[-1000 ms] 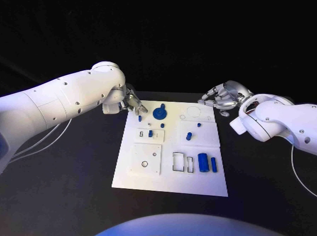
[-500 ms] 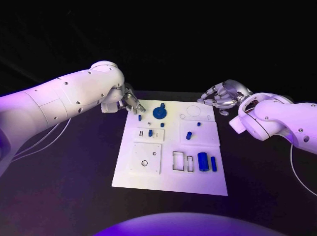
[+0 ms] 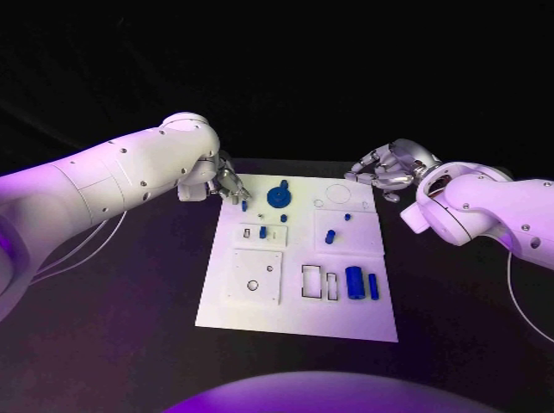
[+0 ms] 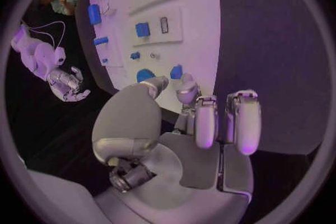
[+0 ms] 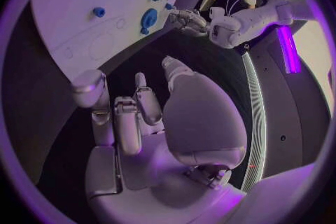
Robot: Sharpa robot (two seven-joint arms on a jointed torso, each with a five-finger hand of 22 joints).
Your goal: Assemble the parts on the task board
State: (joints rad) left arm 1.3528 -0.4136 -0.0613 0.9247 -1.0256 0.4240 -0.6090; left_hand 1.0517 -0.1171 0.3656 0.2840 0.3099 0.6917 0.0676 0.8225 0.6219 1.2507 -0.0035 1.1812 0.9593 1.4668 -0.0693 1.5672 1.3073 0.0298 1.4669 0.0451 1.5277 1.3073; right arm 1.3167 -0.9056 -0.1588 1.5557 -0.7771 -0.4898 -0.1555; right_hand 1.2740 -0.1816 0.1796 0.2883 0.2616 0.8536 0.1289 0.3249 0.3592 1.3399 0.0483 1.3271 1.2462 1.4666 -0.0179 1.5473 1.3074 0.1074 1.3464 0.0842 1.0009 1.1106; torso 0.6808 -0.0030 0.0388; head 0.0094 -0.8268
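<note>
From the head view, the flat white rectangular task board (image 3: 299, 258) lies in the middle of the black desk (image 3: 128, 327). The silver left robot hand (image 3: 231, 187) hovers at the board's far left corner, just beside a small blue peg-like part (image 3: 243, 206) and near the round blue disc-shaped part (image 3: 279, 197). The part lies toward the board's centre from that robot hand and slightly nearer the robot. The silver right robot hand (image 3: 389, 172) hangs off the far right corner, well apart from these pieces, so the left one is the nearer. Two blue cylinders (image 3: 354, 279) lie on their sides at the board's near right.

In the left wrist view, the left robot hand (image 4: 203, 123) holds nothing, its fingers (image 4: 245, 117) extended and apart, with the small blue part (image 4: 176, 71) just past the fingertips at the board's edge.

In the right wrist view, the right robot hand (image 5: 140, 117) is loosely curled on nothing, fingers apart, the board (image 5: 77, 5) ahead of it.
</note>
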